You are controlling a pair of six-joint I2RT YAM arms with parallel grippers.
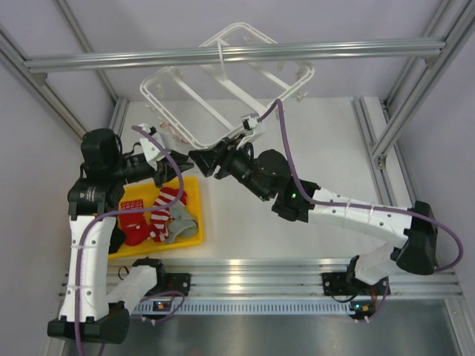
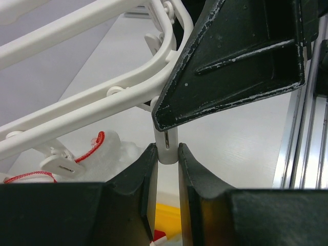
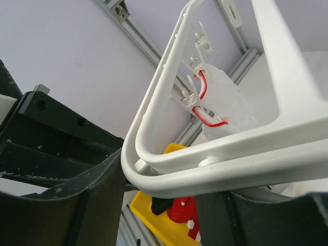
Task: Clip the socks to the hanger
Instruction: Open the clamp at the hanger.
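Pinching a small white clip (image 2: pixel 166 142) under the hanger (image 2: pixel 77 110), the left gripper (image 2: pixel 167 154) is almost closed, with both fingers touching the clip. The right gripper (image 3: pixel 161 192) is partly closed by the hanger's rounded near corner, with the rail passing in front of its fingers. The hanger hangs tilted below the beam (image 1: pixel 148 58), over the far part of the table. A white sock (image 3: pixel 228 102) with red trim dangles from one of its clips. The yellow tray (image 1: pixel 194 204) lies beside the left arm and holds red striped socks (image 1: pixel 139 231) and a grey sock (image 1: pixel 182 220), heaped together and touching.
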